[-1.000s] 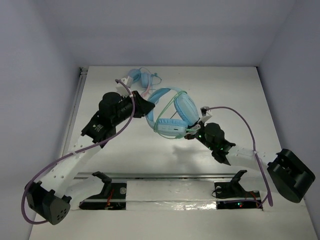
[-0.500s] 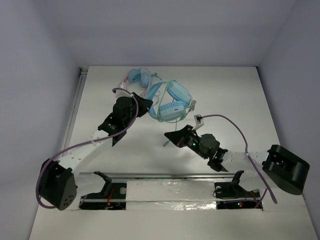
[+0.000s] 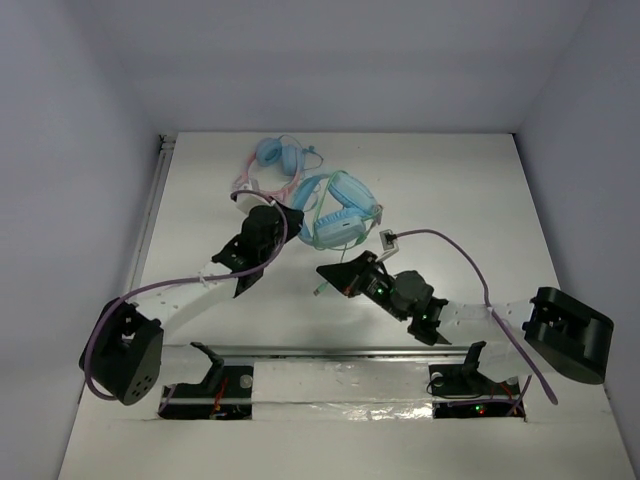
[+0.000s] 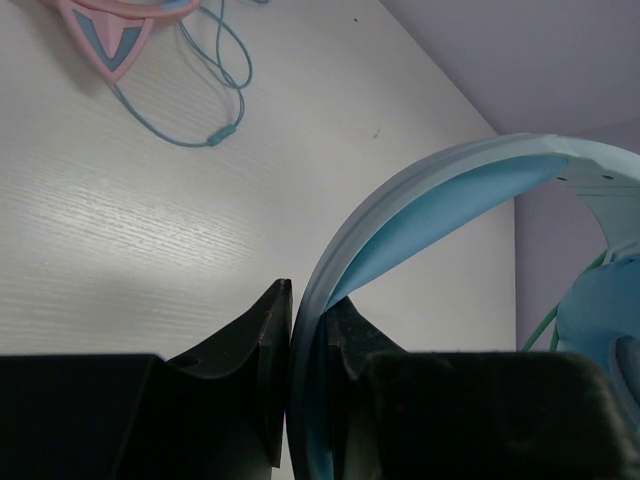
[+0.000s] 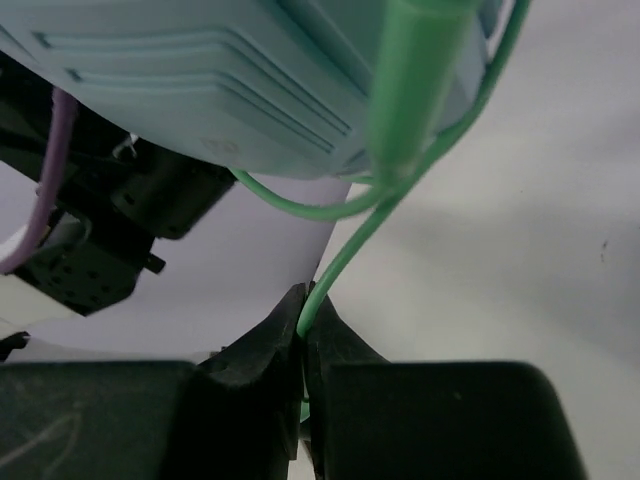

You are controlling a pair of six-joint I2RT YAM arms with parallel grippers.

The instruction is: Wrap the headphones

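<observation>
The light-blue headphones [image 3: 338, 212] are held above the table's middle, cups to the right. My left gripper [image 3: 292, 214] is shut on their blue headband [image 4: 420, 210], which curves up and right from between the jaws in the left wrist view. My right gripper [image 3: 330, 272] is shut on the thin pale green cable [image 5: 345, 258], in front of the headphones. In the right wrist view the cable runs up from the jaws to the green plug [image 5: 410, 90] against a cup [image 5: 220, 80].
A smaller blue-cupped pair with a pink cat-ear headband [image 3: 272, 160] lies just behind the headphones; its pink ear [image 4: 100, 35] and thin blue cable [image 4: 215, 110] show in the left wrist view. White walls stand at the back and sides.
My left arm has lowered and my right has risen. The headphones have come lower but are still held above the table. My right gripper has moved left and nearer, holding the cable.
</observation>
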